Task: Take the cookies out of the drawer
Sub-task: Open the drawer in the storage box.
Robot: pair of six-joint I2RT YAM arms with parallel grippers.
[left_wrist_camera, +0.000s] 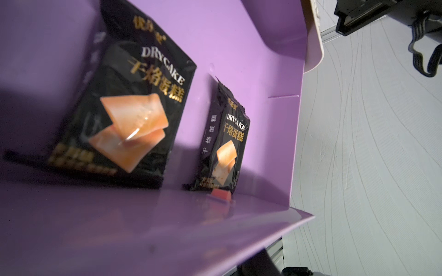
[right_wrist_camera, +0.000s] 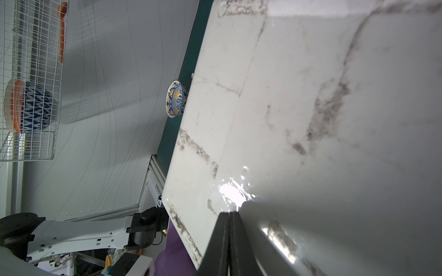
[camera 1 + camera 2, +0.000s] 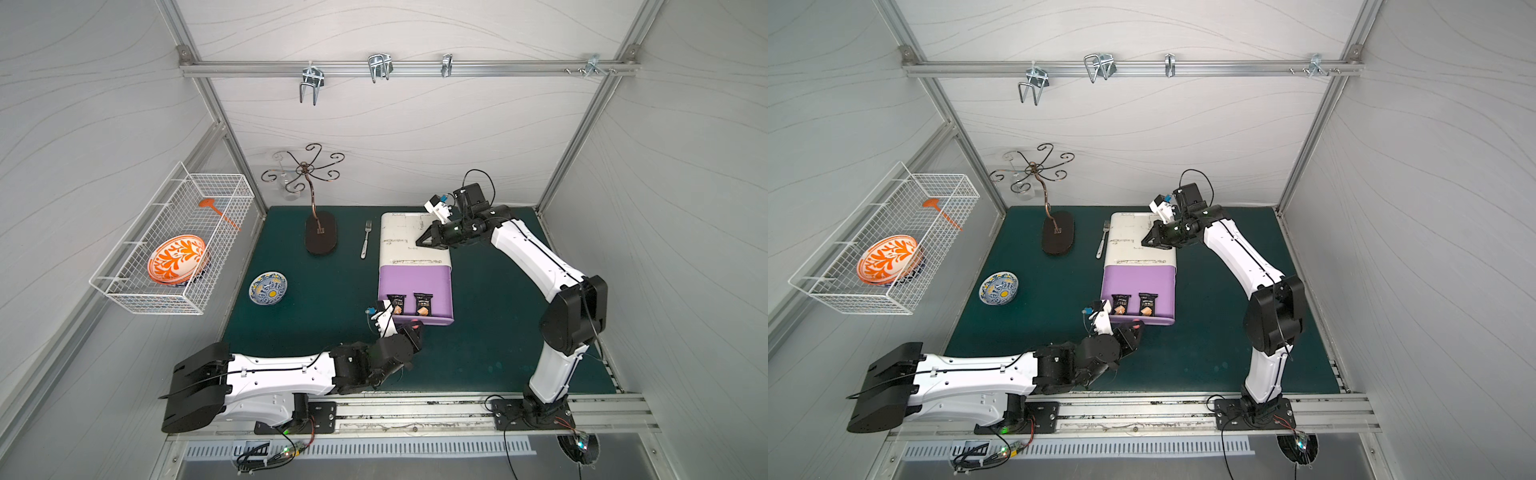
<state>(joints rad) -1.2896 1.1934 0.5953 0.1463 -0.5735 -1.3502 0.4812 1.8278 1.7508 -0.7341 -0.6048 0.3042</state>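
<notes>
Both top views look steeply down from high over the near edge, taking in the whole counter (image 3: 311,316). The left wrist view sits close inside the purple drawer (image 1: 239,47). The right wrist view skims low over the white cabinet top (image 2: 311,95) above that drawer.

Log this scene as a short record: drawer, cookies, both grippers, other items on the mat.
drawer: purple drawer, pulled out of the white cabinet
cookies: two black packets lying in the drawer near its front; near packet by the left gripper, far packet beside it
left gripper: at the drawer's front by the pink handle; grip unclear
right gripper: shut, tip on the cabinet top
other items: fork beside the cabinet; patterned bowl and hook stand on the green mat
</notes>
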